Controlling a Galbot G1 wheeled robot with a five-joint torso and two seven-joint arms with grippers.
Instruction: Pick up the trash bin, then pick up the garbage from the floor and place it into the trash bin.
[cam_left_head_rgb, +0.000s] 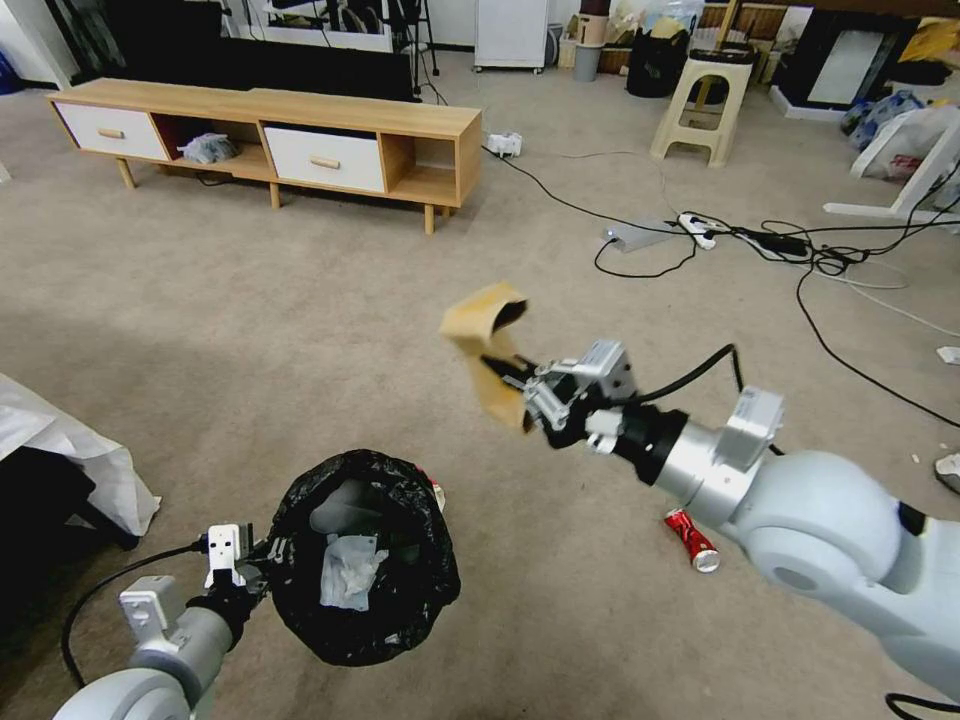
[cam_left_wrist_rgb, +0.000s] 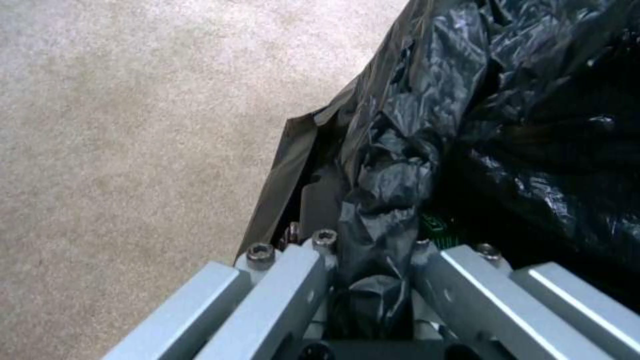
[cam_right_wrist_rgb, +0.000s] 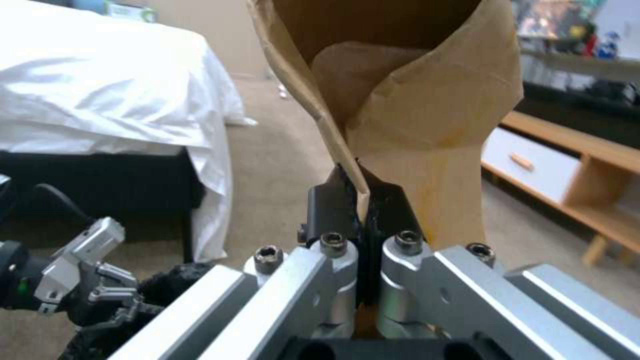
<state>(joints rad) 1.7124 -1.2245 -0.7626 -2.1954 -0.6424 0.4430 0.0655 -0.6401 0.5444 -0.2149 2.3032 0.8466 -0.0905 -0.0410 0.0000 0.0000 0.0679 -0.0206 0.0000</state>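
Carpet (cam_left_head_rgb: 250, 330), beige and worn flat, runs across the whole room to a long low wooden TV cabinet with white drawers (cam_left_head_rgb: 270, 140) well behind the work. Nearer me, the small round trash bin lined with crinkled glossy black plastic (cam_left_head_rgb: 365, 560) hangs off the floor at the robot's left, its mouth open upward with a crumpled white tissue (cam_left_head_rgb: 350, 572) already lying inside. The left claw (cam_left_head_rgb: 262, 556) is clamped on the rim, bag plastic bunched tight between its closed fingers (cam_left_wrist_rgb: 293, 280) (the wrist view shows the pinch plainly).

Up and to the right of the bin, well apart from it, the right claw (cam_left_head_rgb: 512, 384) holds a crumpled brown paper box (cam_left_head_rgb: 490, 345) in the air, its black fingertips (cam_right_wrist_rgb: 332, 200) shut on one thin folded edge of the card.

On the floor below the right arm lies a crushed red can (cam_left_head_rgb: 692, 540), not yet collected.

To my eye the box is being carried to the bin. The risk is that thin edge-grip: the box flares wide above the pinch, so a swing could tear it free or twist it. It is also broad against the bin's mouth, and could catch the rim and tumble outside. The bin, hung by one side, may tilt.
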